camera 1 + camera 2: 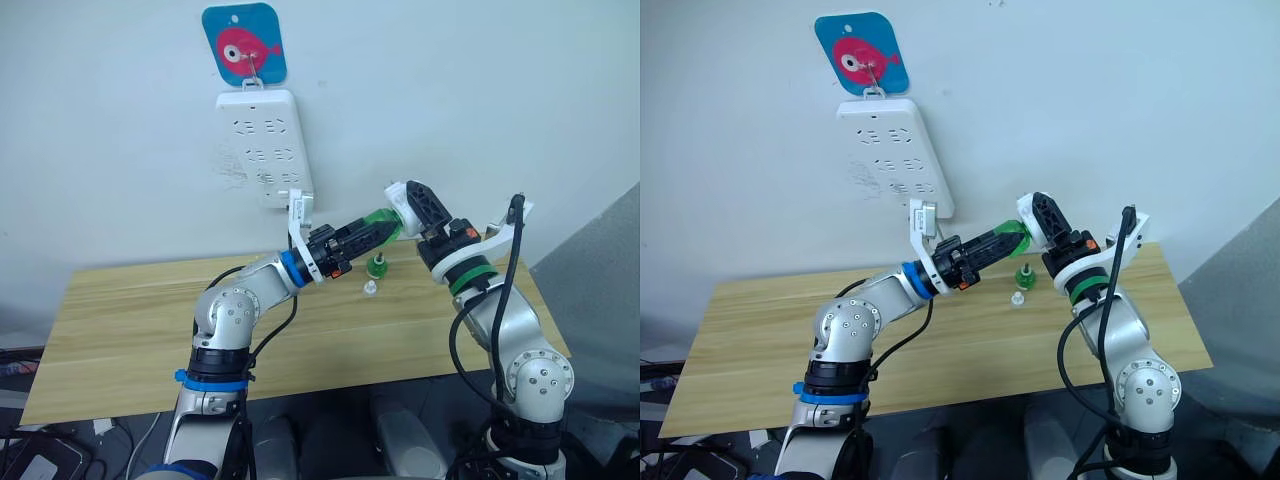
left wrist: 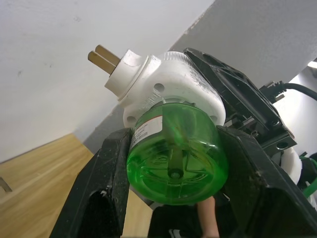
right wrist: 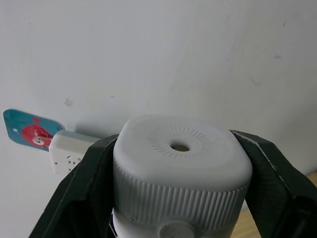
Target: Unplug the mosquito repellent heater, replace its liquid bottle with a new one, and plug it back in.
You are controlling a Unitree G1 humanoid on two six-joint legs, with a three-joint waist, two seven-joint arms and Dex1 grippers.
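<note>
The mosquito repellent heater [image 2: 166,82] is a rounded white unit with two metal prongs, held in the air over the back of the table. My right gripper [image 1: 413,207] is shut on its white body [image 3: 181,163], with the round vent hole facing the right wrist camera. A green liquid bottle [image 2: 176,158] sits in the heater's underside. My left gripper [image 1: 384,232] is shut on this bottle [image 1: 380,221], one black finger [image 2: 106,188] on each side. The heater is apart from the power strip.
A long white power strip [image 1: 265,150] hangs on the wall under a blue fish-print hook [image 1: 244,43]. On the wooden table [image 1: 120,320], below the grippers, stand a small green bottle [image 1: 378,265] and a small white cap [image 1: 370,289].
</note>
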